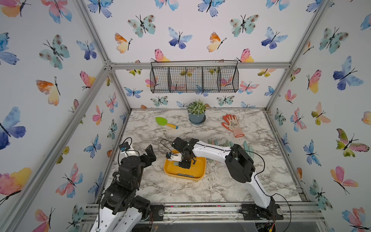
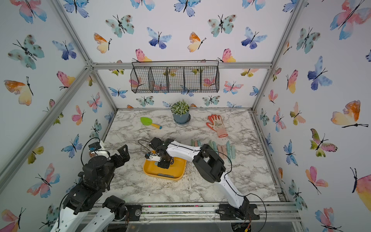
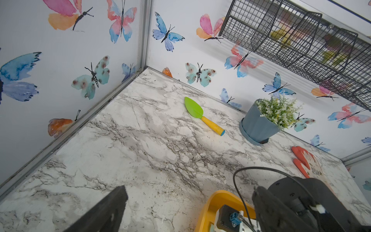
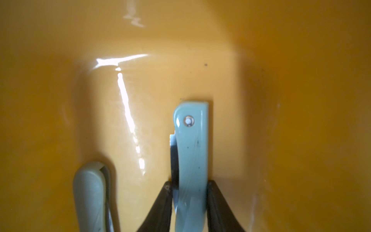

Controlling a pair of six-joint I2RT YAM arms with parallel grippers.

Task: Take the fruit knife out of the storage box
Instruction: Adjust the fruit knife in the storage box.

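The storage box [image 1: 198, 167] is a shallow yellow-orange tray in the middle of the marble table, seen in both top views [image 2: 178, 167]. My right gripper [image 4: 189, 182] reaches down into it and is shut on a light-blue folded fruit knife [image 4: 192, 144] that lies on the tray floor [image 4: 140, 90], one black finger against each side. A second, grey-green knife [image 4: 88, 192] lies beside it in the tray. My left gripper [image 3: 190, 190] hangs open and empty over the table, left of the tray's rim [image 3: 218, 195].
Several pastel folded knives [image 2: 222, 149] lie in a row on the table behind the right arm. At the back are a green trowel [image 1: 165, 122], a potted plant [image 1: 196, 116] and an orange glove [image 1: 232, 125]. A black wire basket [image 1: 193, 79] hangs on the wall.
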